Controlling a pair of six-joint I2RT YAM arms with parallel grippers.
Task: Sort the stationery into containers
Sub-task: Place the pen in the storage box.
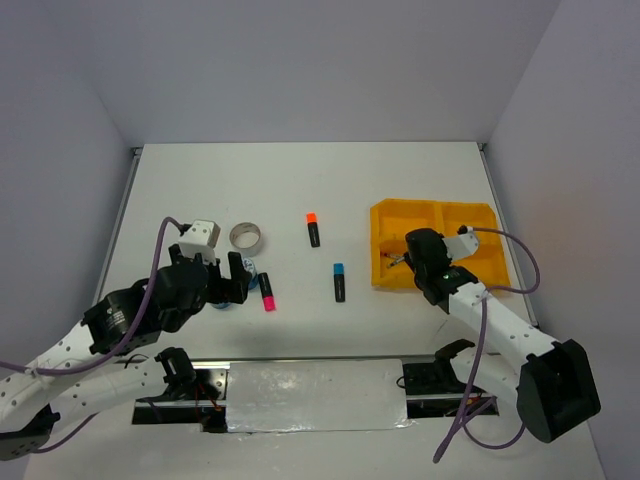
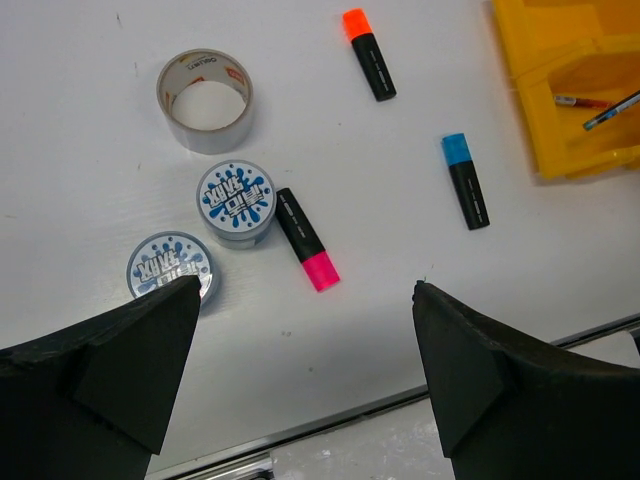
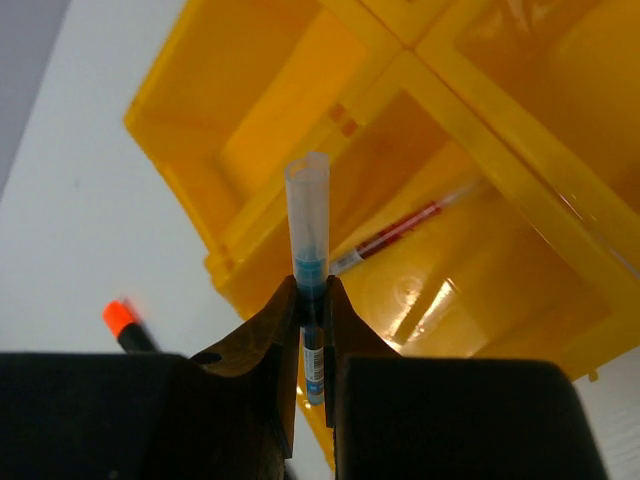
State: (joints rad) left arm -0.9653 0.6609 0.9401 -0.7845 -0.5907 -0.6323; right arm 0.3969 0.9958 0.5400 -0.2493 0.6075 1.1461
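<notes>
My right gripper (image 3: 311,290) is shut on a thin blue pen (image 3: 307,210), holding it over the near-left compartment of the yellow tray (image 3: 460,120). A red pen (image 3: 400,232) lies in that compartment. My left gripper (image 2: 305,290) hangs open and empty above the table, just near-left of the pink-capped highlighter (image 2: 306,240). Two blue-white round tubs (image 2: 236,200) (image 2: 168,265) sit to its left, with the grey tape ring (image 2: 215,135) beyond them. The orange-capped highlighter (image 1: 313,229) and the blue-capped highlighter (image 1: 339,282) lie between the ring and the tray (image 1: 440,208).
A shiny metal plate (image 1: 310,395) runs along the near table edge between the arm bases. White walls close the table in at the back and on both sides. The tray's two far compartments show nothing inside.
</notes>
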